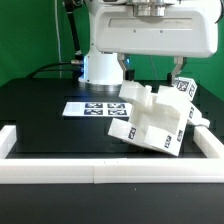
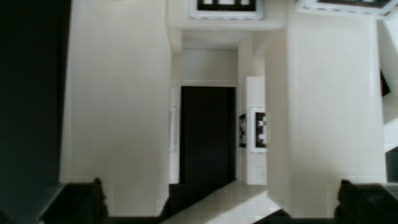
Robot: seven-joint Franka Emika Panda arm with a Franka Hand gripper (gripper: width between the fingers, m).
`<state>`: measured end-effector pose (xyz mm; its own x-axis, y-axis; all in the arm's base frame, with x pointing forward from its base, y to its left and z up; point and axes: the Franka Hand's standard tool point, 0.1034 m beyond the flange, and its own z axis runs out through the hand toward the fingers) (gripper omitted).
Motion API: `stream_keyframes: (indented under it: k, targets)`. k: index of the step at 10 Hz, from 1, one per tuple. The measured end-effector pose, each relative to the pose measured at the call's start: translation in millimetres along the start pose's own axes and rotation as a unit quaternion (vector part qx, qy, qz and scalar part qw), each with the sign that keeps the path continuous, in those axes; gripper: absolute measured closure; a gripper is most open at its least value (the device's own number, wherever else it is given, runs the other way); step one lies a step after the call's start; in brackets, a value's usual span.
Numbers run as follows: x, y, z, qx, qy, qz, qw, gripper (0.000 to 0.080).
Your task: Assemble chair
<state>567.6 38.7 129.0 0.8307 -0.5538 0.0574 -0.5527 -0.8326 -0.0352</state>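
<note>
Chair (image 2: 125, 100) ahead of parted fingers (image 2: 80, 203), ungripped

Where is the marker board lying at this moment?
The marker board lies flat on the black table, at the exterior view's left of the chair, before the arm's base.

This is a robotics lab test rig. A white robot arm (image 1: 103, 60) stands at the back of a black bench (image 1: 40, 115) fenced by a white rail (image 1: 100, 172). A green backdrop (image 1: 30, 35) hangs behind. Square tracking tags cover a marker board (image 1: 90, 108) and the chair pieces (image 1: 150, 118).
</note>
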Motion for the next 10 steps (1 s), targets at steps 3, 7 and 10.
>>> stream_keyframes:
  k: [3, 7, 10]
  targets:
    - [1.2, 0.1, 0.5, 0.000, 0.001, 0.000, 1.000, 0.0150]
    - [1.6, -1.0, 4.3, 0.000, 0.006, -0.002, 1.000, 0.0150]
    - [3.7, 0.3, 10.3, -0.005, 0.005, -0.004, 1.000, 0.0150]
